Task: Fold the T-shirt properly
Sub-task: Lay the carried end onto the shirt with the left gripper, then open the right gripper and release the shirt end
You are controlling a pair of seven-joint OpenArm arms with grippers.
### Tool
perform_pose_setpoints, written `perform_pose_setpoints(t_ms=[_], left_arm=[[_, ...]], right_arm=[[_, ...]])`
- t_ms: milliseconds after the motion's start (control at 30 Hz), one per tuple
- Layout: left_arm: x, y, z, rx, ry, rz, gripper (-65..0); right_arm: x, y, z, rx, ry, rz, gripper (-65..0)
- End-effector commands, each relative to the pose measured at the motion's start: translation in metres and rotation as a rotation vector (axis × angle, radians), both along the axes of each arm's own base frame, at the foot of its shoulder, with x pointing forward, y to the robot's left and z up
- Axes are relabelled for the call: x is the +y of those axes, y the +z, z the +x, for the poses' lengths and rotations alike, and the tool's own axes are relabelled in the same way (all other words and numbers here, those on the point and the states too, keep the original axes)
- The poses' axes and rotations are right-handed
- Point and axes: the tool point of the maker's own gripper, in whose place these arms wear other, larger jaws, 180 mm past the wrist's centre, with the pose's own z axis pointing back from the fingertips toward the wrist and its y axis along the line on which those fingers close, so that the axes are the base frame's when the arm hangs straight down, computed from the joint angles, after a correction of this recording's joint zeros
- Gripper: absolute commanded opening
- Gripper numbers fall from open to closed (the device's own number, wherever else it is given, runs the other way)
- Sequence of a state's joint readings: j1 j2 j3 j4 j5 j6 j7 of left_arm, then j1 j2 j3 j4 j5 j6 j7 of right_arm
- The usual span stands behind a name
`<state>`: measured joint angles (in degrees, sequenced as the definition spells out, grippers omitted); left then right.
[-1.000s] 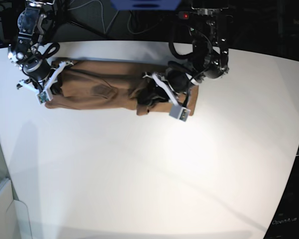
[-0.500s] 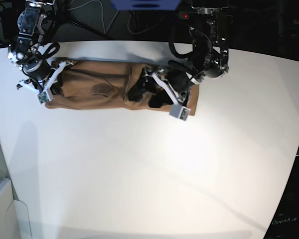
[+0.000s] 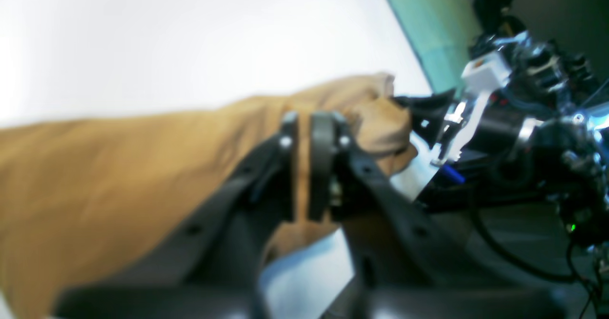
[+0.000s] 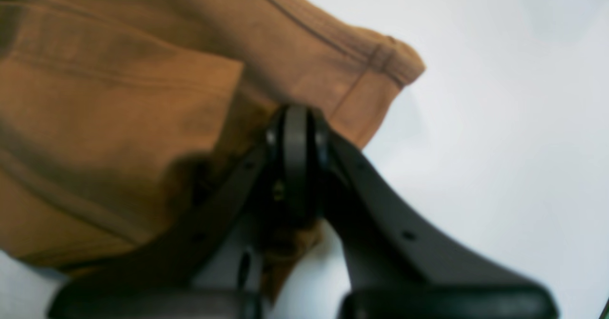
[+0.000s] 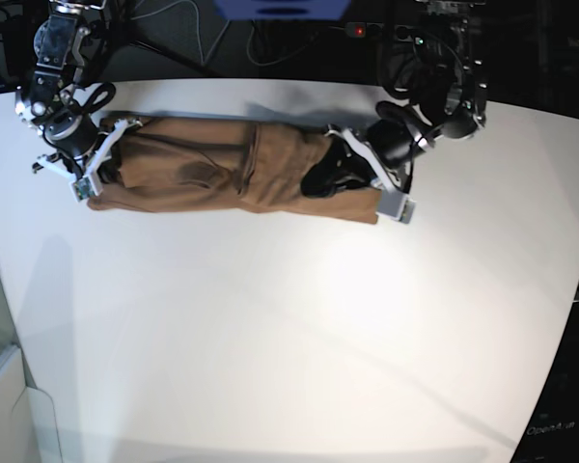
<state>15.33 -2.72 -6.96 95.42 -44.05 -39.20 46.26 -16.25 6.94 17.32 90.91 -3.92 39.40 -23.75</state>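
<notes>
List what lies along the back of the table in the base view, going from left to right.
Right pincer at the cloth's left end → T-shirt stretched in a long band → left pincer on its right end → bare white table.

Both wrist views blurred throughout. Left wrist view: shirt (image 3: 119,166) runs off the left and bottom edges; the strip between the left gripper (image 3: 304,166) pads is all that shows of the pinch, the rest hidden behind the fingers (image 3: 323,166). Far arm (image 3: 523,119) at right too soft to read in detail.

Right wrist view: shirt cut by the top and left edges; right gripper (image 4: 295,166) covers the cloth under its tips.

Base view: right gripper (image 5: 104,159) tips visible at the cloth's left end; the left arm (image 5: 396,145) hides part of the shirt's end. Table (image 5: 289,338) cut at the bottom edge.
</notes>
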Motion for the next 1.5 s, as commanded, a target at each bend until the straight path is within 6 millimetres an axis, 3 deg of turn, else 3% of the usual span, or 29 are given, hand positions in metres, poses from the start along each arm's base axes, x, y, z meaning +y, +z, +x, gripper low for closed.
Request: perform_pose_setpoints(t_ms=[0, 133, 300, 533, 667, 867, 1167, 1333, 1467], left_arm=[[0.001, 0.013, 0.002, -0.038, 0.001, -0.035, -63.8], [0.011, 0.0, -0.012, 0.002, 0.001, -0.006, -63.3], [0.018, -0.014, -0.014, 0.038, 0.009, 0.005, -63.3], [0.023, -0.052, -0.001, 0.147, 0.036, -0.013, -63.3], [0.025, -0.06, 0.013, 0.153, 0.084, -0.049, -63.3], [0.024, -0.08, 0.015, 0.215, 0.115, -0.075, -63.3], [0.028, -0.087, 0.002, 0.24, 0.116, -0.066, -63.3], [0.029, -0.091, -0.006, 0.259, 0.119, -0.064, -63.3], [0.032, -0.098, -0.019, 0.288, 0.125, -0.057, -63.3]], right_arm=[[-0.003, -0.002, -0.005, 0.026, 0.012, -0.02, -64.3], [-0.003, -0.002, -0.005, 0.026, 0.012, -0.02, -64.3], [-0.003, -0.002, -0.005, 0.028, 0.012, -0.02, -64.3], [-0.003, -0.002, -0.005, 0.028, 0.012, -0.02, -64.3], [-0.003, -0.002, -0.005, 0.028, 0.012, -0.02, -64.3], [-0.004, -0.001, -0.004, 0.025, 0.014, -0.025, -64.3], [-0.014, 0.045, 0.016, -0.088, 0.046, -0.115, -64.0], [-0.015, 0.074, 0.018, -0.152, 0.061, -0.165, -63.3], [-0.032, 0.083, 0.011, -0.123, 0.008, -0.218, -55.1]])
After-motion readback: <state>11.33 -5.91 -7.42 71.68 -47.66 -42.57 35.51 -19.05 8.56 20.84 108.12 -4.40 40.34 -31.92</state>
